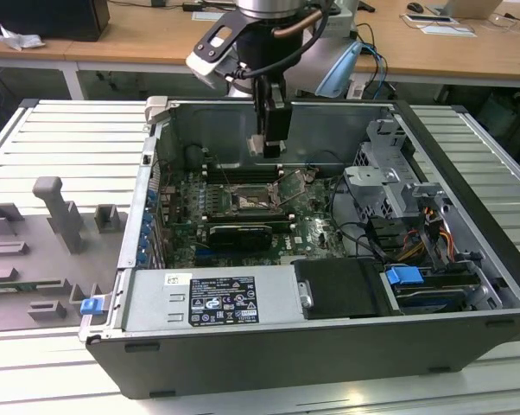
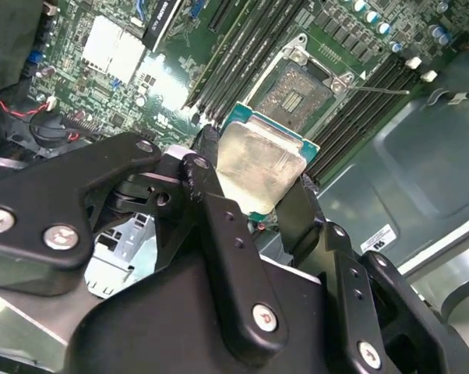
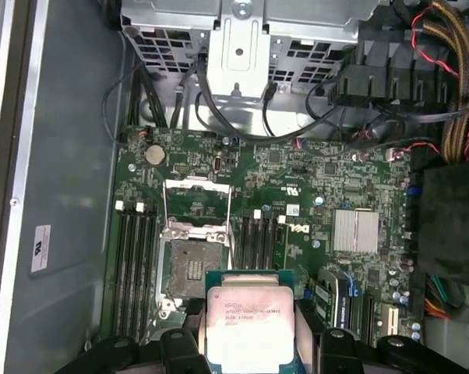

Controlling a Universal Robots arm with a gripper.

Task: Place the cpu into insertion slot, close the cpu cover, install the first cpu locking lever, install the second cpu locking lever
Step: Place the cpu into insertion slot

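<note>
Chip point(image 3: 248, 323) is clamped by its edges in my pincer point(image 2: 254, 187), held inside the open computer case point(image 1: 329, 363) above the green board point(image 3: 297, 179). Socket point(image 3: 192, 269) on that board sits uncovered, contacts exposed, its cover point(image 3: 197, 184) swung open.

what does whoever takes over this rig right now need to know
Gripper: shut on the small flat square silver-topped cpu, held above the green circuit board.
Square dark-centred insertion slot: empty, with the cpu apart from it.
Thin silver metal cpu cover frame: swung open.
Thin wire locking lever: unlatched, sticking out from the slot's corner.
Done: cpu is in the grasp.
Not yet done: cpu seated, cover closed, both levers latched.
</note>
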